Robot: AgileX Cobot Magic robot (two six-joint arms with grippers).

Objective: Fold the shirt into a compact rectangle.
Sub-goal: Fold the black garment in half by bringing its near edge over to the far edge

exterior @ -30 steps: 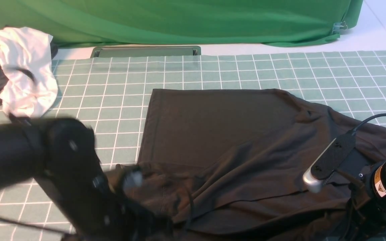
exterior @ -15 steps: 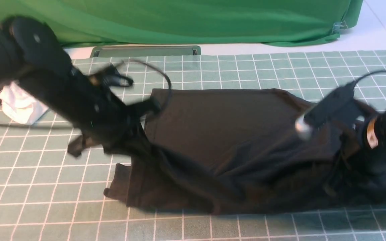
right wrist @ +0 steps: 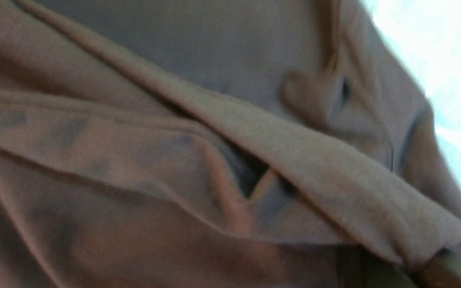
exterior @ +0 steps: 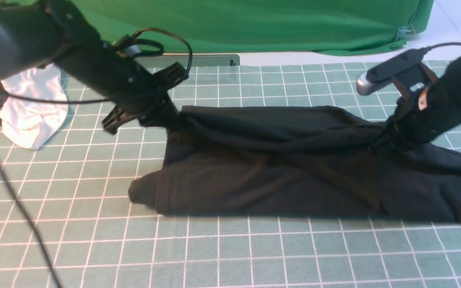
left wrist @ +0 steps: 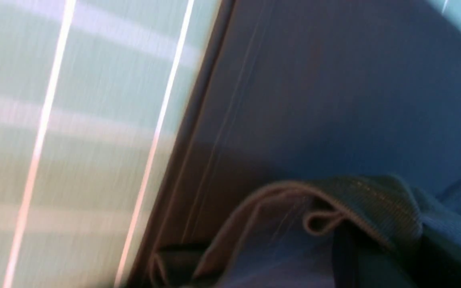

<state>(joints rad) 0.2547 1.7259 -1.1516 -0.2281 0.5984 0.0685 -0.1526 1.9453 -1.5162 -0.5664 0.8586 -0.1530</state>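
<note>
The large black cotton T-shirt is found on the green gridded mat, its near edge now drawn over towards the far edge. The left gripper and right gripper are clamped shut on its fabric, farther back than half a second earlier.

Front camera looks forward and down over the mat; both wrist cameras view the shirt close-up.

creased shirt fills view
</note>
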